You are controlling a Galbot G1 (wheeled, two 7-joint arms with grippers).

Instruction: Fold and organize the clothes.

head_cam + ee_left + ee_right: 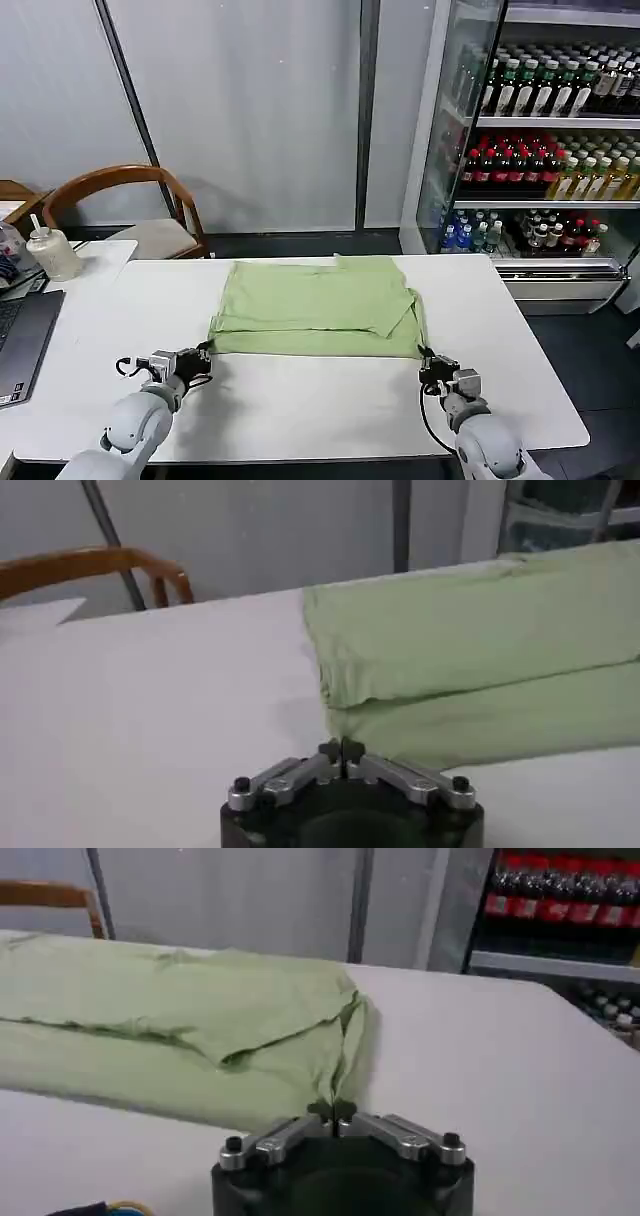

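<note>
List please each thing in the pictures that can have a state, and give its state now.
Light green shirt: partly folded, lying flat on the white table.
Left gripper: fingers shut, at the shirt's near left corner.
Right gripper: fingers shut, at the shirt's near right corner.
Drinks fridge: stocked with bottles.
Wooden chair: unoccupied, behind the table.
White bottle: upright on the side table.

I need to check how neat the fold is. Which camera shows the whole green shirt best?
The head view: the polo shirt lies there entire, folded on the white table. The left wrist view shows just its near-left folded corner beyond the left gripper; the right wrist view shows its near-right layered edge beyond the right gripper.
</note>
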